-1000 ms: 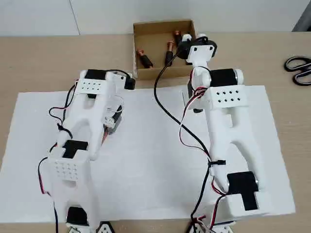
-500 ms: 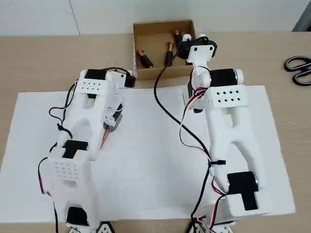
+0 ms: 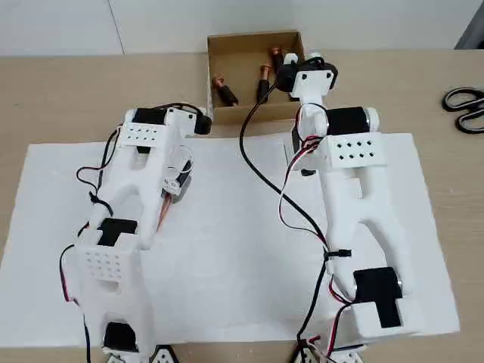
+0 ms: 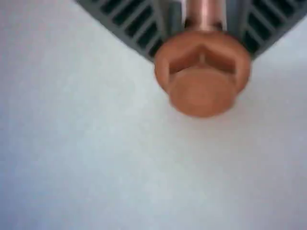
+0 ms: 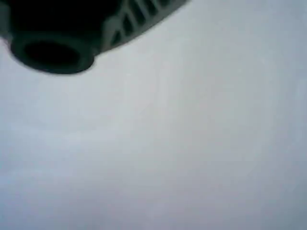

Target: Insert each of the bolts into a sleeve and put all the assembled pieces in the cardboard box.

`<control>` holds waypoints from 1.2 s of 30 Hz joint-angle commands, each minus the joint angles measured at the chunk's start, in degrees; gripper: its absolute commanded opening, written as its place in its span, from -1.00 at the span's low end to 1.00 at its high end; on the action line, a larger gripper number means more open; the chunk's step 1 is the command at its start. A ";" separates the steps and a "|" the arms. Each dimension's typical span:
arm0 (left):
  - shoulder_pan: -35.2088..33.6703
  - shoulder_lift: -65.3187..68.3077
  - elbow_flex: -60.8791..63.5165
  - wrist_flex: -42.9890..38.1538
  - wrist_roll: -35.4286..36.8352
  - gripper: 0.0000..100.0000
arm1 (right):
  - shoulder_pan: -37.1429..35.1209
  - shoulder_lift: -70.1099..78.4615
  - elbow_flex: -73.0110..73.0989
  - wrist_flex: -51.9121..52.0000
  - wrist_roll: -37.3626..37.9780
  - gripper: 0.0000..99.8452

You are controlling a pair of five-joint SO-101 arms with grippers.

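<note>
A copper bolt (image 4: 201,76) fills the left wrist view head-on, with my left gripper (image 4: 204,19) shut on its shank between ribbed grey fingers (image 4: 129,19), just above the white sheet. In the high view the bolt's tip (image 3: 162,215) pokes out under the left arm. My right gripper (image 5: 72,19) is shut on a black sleeve (image 5: 53,55), whose open end faces the camera, also over the sheet. The cardboard box (image 3: 215,53) stands at the back centre and holds three assembled pieces (image 3: 224,89).
A white sheet (image 3: 242,265) covers the table under both arms. Black scissors (image 3: 465,106) lie at the far right on the bare wood. A black cable (image 3: 265,178) loops from the right arm across the sheet's middle.
The left arm's wrist has shifted a little, and the bolt's copper tip still shows beneath it. The right arm has kept still.
</note>
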 commanded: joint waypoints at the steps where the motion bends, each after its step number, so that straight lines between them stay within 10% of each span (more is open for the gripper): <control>1: 0.00 -0.44 -2.15 -1.05 0.97 -0.89 | -0.22 -3.30 -0.53 -0.84 -0.18 -0.99; 22: 0.18 -1.85 -13.93 7.12 1.05 -0.99 | -0.22 -3.74 -0.62 -1.10 0.35 -0.99; 36: -0.70 -30.07 -4.26 7.12 1.05 -0.99 | -1.54 -12.09 0.00 -0.13 0.00 -0.98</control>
